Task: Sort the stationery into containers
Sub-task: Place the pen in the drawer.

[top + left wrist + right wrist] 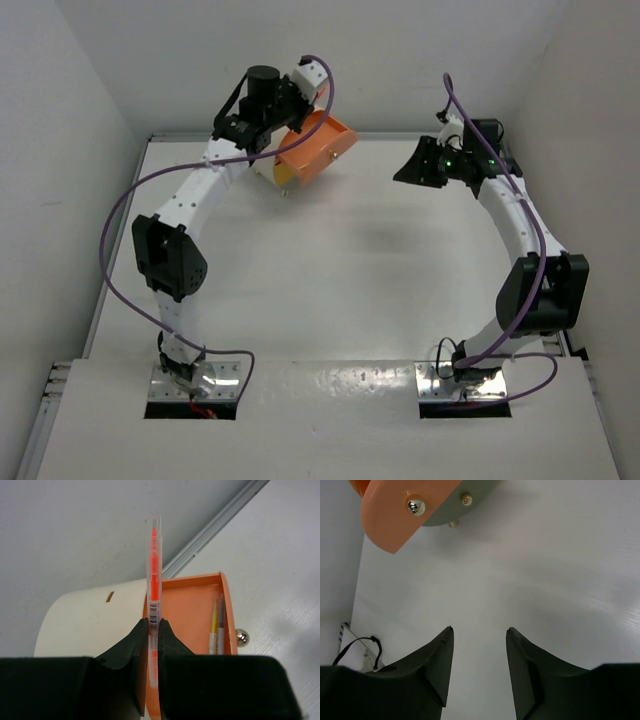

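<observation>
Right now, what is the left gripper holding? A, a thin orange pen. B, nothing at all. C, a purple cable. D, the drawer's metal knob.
A: in the left wrist view the left gripper is shut on a thin orange pen, which stands upright over the open drawer where two pens lie.

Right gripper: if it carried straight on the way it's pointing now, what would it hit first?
Probably the bare table. The right gripper is open and empty, with only white surface ahead of it; the orange drawer lies left of that line, though depth is unclear.
</observation>
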Robot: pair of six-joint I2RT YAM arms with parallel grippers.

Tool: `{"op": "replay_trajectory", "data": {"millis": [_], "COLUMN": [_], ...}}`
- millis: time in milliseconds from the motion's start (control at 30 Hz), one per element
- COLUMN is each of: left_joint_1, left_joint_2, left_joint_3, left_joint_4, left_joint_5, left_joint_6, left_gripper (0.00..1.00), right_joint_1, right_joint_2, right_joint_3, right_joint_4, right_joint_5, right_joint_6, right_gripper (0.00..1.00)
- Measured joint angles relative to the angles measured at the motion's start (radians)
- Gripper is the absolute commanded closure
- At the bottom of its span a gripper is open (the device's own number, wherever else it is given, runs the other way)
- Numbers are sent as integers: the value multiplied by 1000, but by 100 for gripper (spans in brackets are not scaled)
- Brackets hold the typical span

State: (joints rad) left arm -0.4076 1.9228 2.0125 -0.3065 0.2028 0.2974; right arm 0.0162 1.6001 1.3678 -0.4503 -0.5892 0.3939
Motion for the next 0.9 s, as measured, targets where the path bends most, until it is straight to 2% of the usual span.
{"op": "replay_trajectory", "data": {"millis": [267, 600, 767, 867, 900], "left_joint_1": [25, 26, 26, 27, 28], "left_joint_2": [101, 122, 123, 123, 123], "left_joint_3": [88, 86, 73, 73, 73], "left_joint_4": [9, -61, -135, -158, -164], "left_joint_5": [55, 97, 89, 88, 88], "left_joint_6": [-21, -29, -10, -3, -2], "left_gripper": [98, 97, 79, 75, 70], "right_joint_1": [0, 0, 5, 15, 21], "right_joint_2": [6, 21, 39, 57, 65], "right_joint_3": [0, 13, 33, 53, 64], "right_joint_4": [0, 0, 1, 0, 0], "right_joint_5": [-10, -10, -10, -9, -10], "right_joint_6": [0, 0, 0, -1, -2], "right_gripper": [54, 54, 54, 54, 54]}}
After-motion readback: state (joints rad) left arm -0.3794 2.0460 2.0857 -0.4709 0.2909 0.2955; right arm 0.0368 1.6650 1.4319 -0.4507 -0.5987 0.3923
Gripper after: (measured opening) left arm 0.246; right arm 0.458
